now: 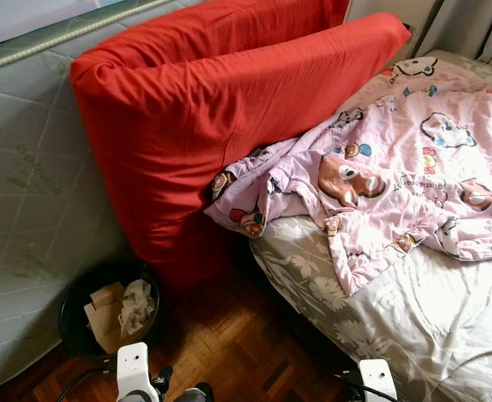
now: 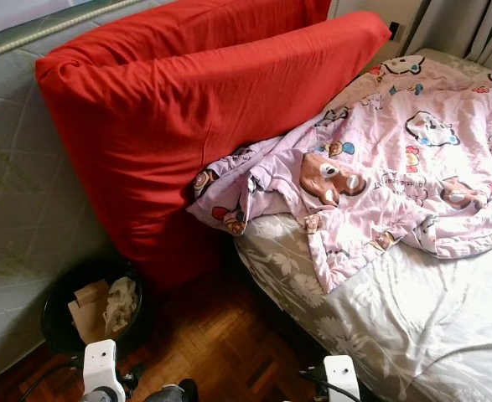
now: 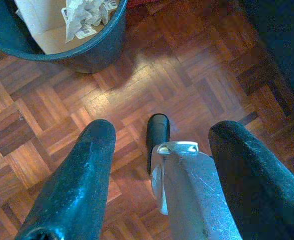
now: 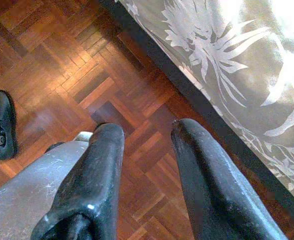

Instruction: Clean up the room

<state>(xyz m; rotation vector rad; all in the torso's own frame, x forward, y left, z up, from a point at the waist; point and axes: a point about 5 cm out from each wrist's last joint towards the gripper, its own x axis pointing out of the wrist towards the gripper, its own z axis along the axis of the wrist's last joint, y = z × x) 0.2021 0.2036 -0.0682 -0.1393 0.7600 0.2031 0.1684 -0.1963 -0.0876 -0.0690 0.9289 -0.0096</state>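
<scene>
Black and long, the fingers of our left gripper (image 3: 159, 165) stand spread apart with nothing between them, hanging low over the parquet floor (image 3: 136, 95); a silver part of our own body and a dark foot show between them in the left wrist view. Just beyond that gripper sits a black waste bin (image 3: 94, 47) holding a piece of brown cardboard (image 3: 44, 27) and crumpled white paper (image 3: 86, 15). Our right gripper (image 4: 147, 150) also hangs low, its jaws parted and empty, over the same wooden floor and close beside the edge of the bed, where a grey sheet with a pale leaf print (image 4: 227, 65) drapes down the side. From the head views, the bin stands on the floor at our left front, against a pale quilted mattress (image 1: 28, 209) that leans upright along the wall. Next to it a large red-covered mattress or cushion (image 1: 220, 126) stands tilted, its lower corner touching the floor beside the bin and its upper edge running back along the bed. On the bed (image 1: 413, 318), to our right, a pink cartoon-print blanket (image 1: 396, 167) lies rumpled across the grey sheet, one corner tucked against the red cover. Grey curtains (image 1: 472, 25) hang behind the bed.
</scene>
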